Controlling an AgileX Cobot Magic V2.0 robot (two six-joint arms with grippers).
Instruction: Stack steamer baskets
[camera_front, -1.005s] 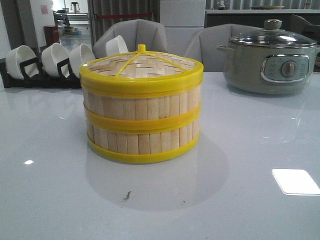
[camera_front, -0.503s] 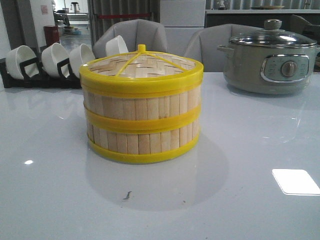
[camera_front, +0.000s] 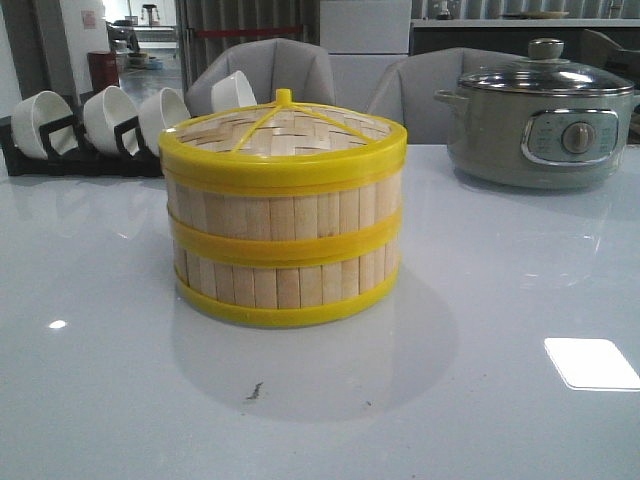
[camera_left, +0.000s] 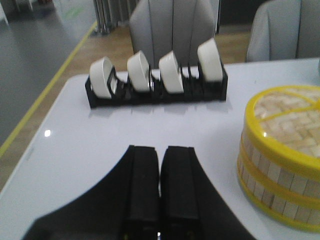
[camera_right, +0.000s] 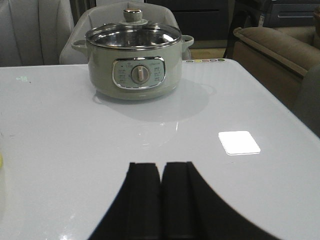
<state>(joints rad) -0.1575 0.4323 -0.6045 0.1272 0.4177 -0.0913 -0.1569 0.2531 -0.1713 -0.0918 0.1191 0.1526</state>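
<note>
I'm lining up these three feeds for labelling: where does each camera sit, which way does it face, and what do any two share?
Front view: low over the table, facing forward at the stacked steamer baskets with lid; no robot parts show.
Left wrist view: on the left arm, facing the bowl rack; left gripper shut, empty.
Right wrist view: on the right arm, facing the electric pot; right gripper shut, empty.
Front and left wrist views share baskets and rack; front and right wrist views share the pot.

left gripper (camera_left: 160, 185) fingers pressed tog, empty, right gripper (camera_right: 161, 192) same, both above table lvl
</note>
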